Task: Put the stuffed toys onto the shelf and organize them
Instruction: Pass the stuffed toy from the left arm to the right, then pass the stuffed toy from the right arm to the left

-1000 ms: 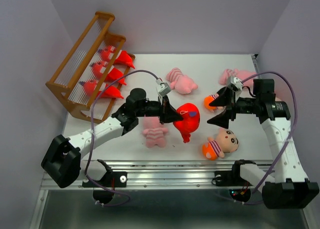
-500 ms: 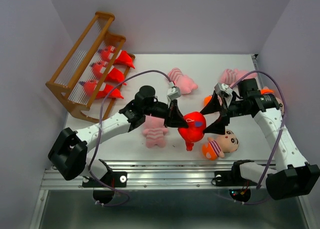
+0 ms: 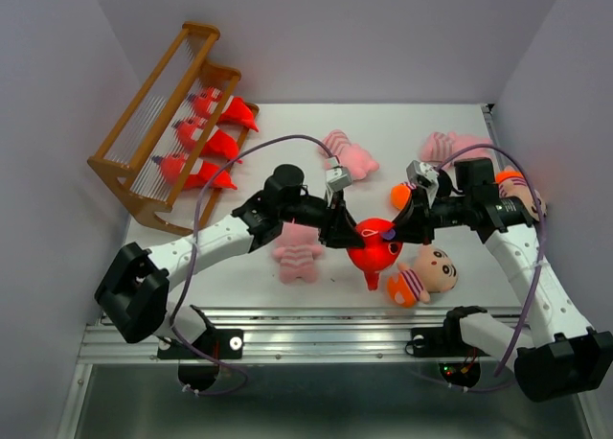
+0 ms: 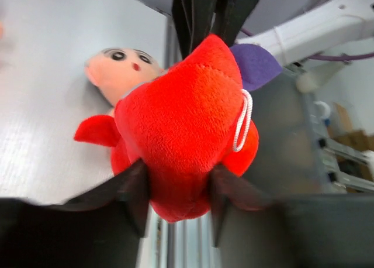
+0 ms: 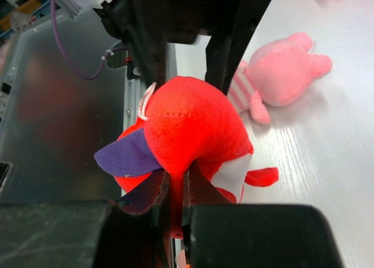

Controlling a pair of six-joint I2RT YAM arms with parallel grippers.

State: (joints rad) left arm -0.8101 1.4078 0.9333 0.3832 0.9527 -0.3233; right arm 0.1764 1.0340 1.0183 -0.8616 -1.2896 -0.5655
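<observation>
Mid-handover beside the boy doll (image 3: 424, 275): right gripper (image 3: 400, 230) jaws pinched on red monster (image 3: 372, 251); left gripper (image 3: 343, 230) jaws loosely flanking it.

Right pincer (image 3: 395, 236) clamped tight, left pincer (image 3: 352, 240) (parted).

The monster (image 3: 374, 250) is bright red with a purple patch and a white loop cord. The boy doll (image 3: 424, 275) has a tan face, black hair and an orange bottom with a striped body. The pig (image 3: 298, 254) is pink with pink-and-white stripes. The shelf (image 3: 165, 123) is brown with pale slats. The worktop (image 3: 287, 142) is white, and both end effectors are black.
</observation>
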